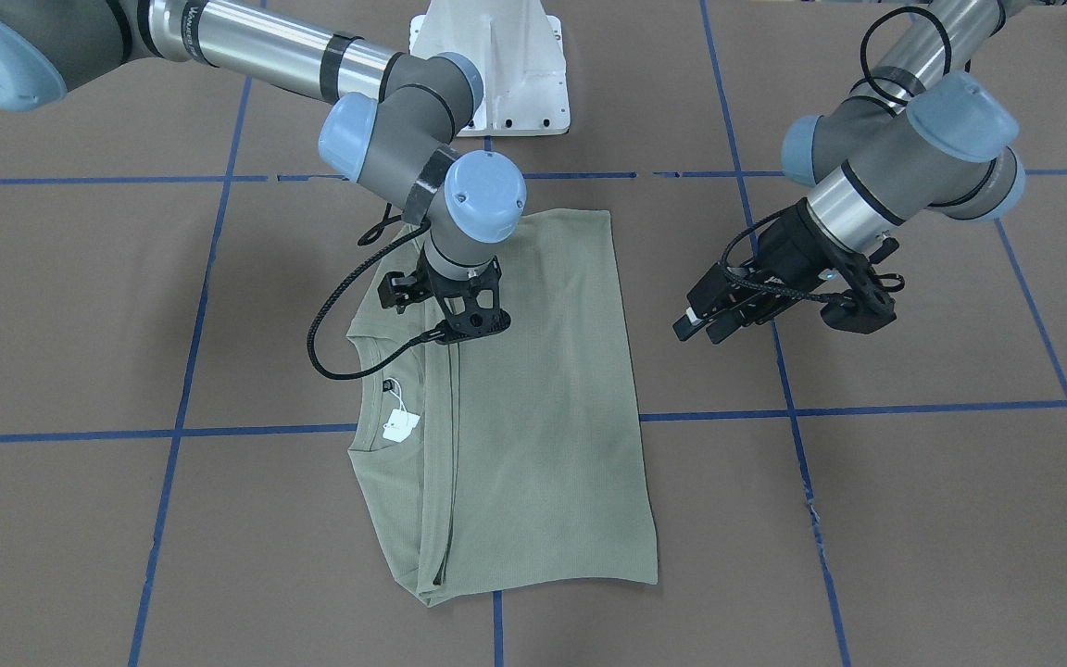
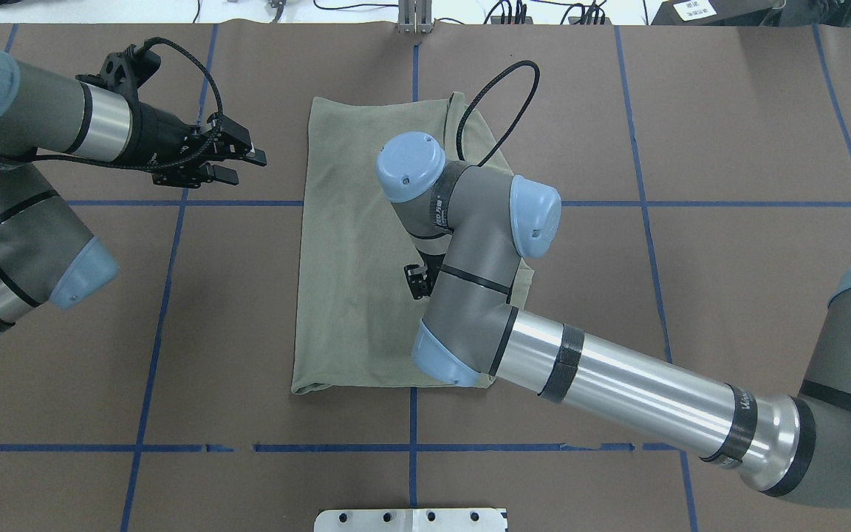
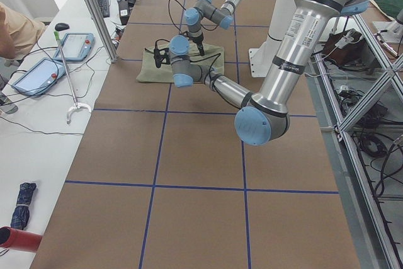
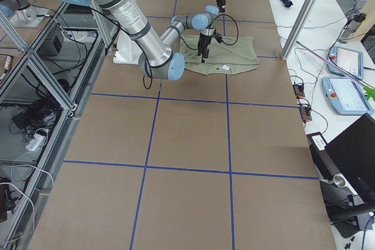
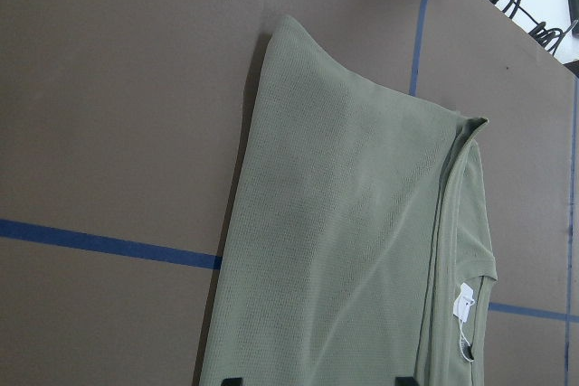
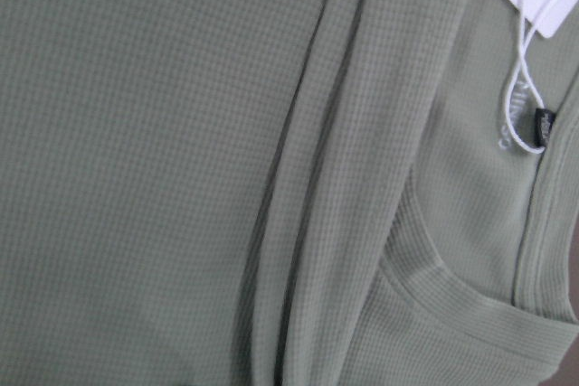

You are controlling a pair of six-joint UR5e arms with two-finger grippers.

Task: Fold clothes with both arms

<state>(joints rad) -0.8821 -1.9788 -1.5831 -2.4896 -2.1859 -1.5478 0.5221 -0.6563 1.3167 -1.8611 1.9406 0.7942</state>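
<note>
Sage-green shirt is lying folded lengthwise, white tag showing; left pincer is hovering agape, empty; right pincer: spread, cannot tell.

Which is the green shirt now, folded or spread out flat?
Folded. The shirt lies as a broad shape, no sleeve sticks out, and a doubled edge runs lengthwise beside the white hang tag.

A brown paper-covered table carries a grid of blue tape lines. Along its operators' edge stands a white bench with two teach pendants, and an aluminium post rises there. Cables lie tangled below the opposite edge.
</note>
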